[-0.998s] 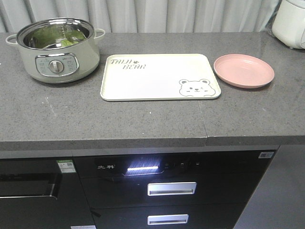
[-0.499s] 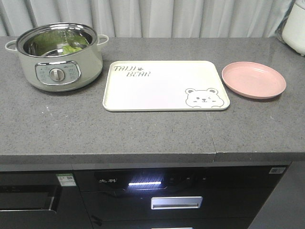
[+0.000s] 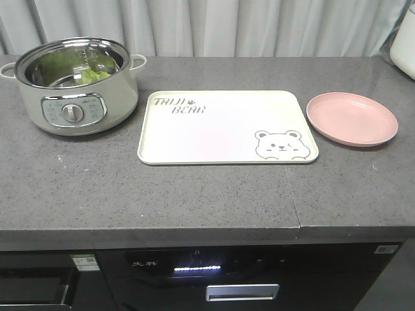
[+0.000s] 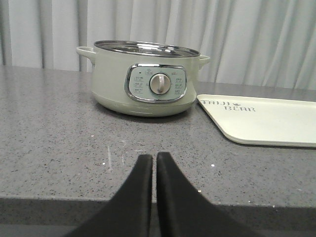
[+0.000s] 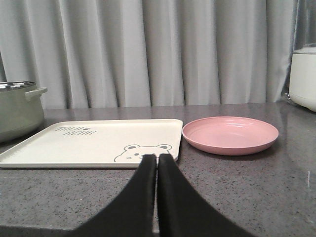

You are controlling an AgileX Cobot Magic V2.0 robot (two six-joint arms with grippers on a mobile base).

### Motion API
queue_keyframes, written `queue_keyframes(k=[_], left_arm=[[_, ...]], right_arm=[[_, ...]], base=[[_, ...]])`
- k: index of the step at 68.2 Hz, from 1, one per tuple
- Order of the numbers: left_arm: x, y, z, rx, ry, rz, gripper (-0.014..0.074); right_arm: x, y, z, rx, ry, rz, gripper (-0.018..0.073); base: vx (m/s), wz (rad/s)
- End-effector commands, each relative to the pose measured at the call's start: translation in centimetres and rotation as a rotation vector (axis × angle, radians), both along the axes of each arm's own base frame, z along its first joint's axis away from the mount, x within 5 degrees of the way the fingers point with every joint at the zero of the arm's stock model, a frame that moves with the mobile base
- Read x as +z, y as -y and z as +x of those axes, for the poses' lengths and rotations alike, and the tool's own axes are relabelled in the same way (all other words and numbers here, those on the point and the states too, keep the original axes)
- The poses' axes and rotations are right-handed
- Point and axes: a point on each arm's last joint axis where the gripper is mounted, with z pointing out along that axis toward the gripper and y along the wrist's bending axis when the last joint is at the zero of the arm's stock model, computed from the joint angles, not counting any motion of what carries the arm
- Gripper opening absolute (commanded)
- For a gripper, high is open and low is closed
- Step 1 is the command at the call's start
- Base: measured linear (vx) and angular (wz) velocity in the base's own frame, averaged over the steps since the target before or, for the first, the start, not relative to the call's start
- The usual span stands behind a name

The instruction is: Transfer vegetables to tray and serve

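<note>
Green leafy vegetables [image 3: 91, 74] lie inside a pale green electric pot [image 3: 74, 87] at the counter's back left. The cream tray [image 3: 227, 126] with a bear drawing lies flat mid-counter, nothing on it. In the left wrist view the pot [image 4: 145, 79] stands ahead and the tray [image 4: 269, 118] to its right; my left gripper [image 4: 154, 158] is shut and holds nothing, above the counter's height, short of its front edge. My right gripper [image 5: 158, 159] is shut too and holds nothing, well short of the tray [image 5: 98, 140]. Neither gripper shows in the front view.
A round pink plate [image 3: 351, 118] sits right of the tray, also in the right wrist view as the pink plate [image 5: 229, 134]. A white appliance [image 5: 303, 76] stands at the far right. Grey curtains hang behind the counter [image 3: 194, 194]. Dark drawers lie below its front edge.
The front view has shifted: the counter and everything on it sit lower in the frame, with less of the drawers showing. The things on the counter keep their places.
</note>
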Motion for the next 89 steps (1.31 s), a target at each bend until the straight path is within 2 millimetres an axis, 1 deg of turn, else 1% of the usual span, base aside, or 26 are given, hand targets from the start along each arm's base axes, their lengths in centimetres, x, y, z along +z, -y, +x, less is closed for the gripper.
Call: queue_keyframes(k=[1, 89], left_arm=[[-0.05, 0.15, -0.04, -0.017, 0.06, -0.017, -0.0006], [-0.05, 0.15, -0.04, -0.017, 0.06, -0.017, -0.0006]], right_arm=[[0.22, -0.11, -0.08, 0.01, 0.068, -0.001, -0.0003], [0.22, -0.11, -0.08, 0.01, 0.068, -0.001, -0.0003]], base=[[0.06, 0.0], [0.04, -0.01]])
